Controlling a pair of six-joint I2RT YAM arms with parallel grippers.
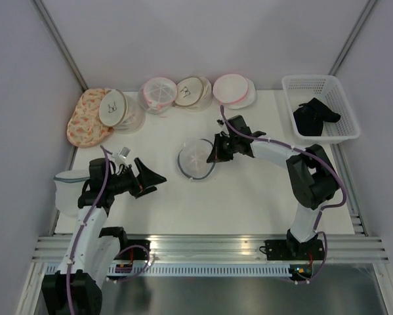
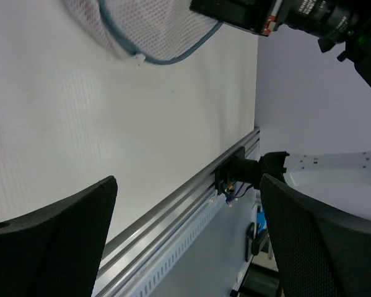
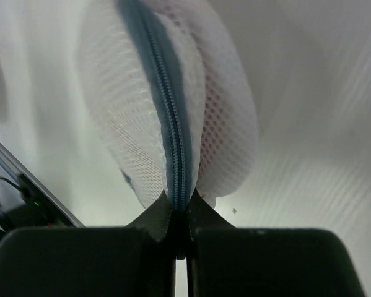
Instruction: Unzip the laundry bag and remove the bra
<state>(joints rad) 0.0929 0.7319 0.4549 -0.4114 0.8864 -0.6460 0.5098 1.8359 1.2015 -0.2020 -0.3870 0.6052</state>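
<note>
Hovering wide open and empty near the near-left corner of the bench (image 1: 248, 197), the left hand (image 1: 147, 177) (image 2: 185, 247) faces the laundry bag (image 1: 196, 159) (image 2: 154, 31) (image 3: 173, 105) at the bench's middle. The right hand (image 1: 216, 152) (image 3: 179, 213) is clamped tight on the right side of the bag's grey-blue zipper rim. At the far-right corner, the bra (image 1: 314, 117) lies in a white basket (image 1: 314, 84).

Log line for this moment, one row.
right gripper: shut on laundry bag rim | left gripper: open, apart from bag | zipper: closed where seen
</note>
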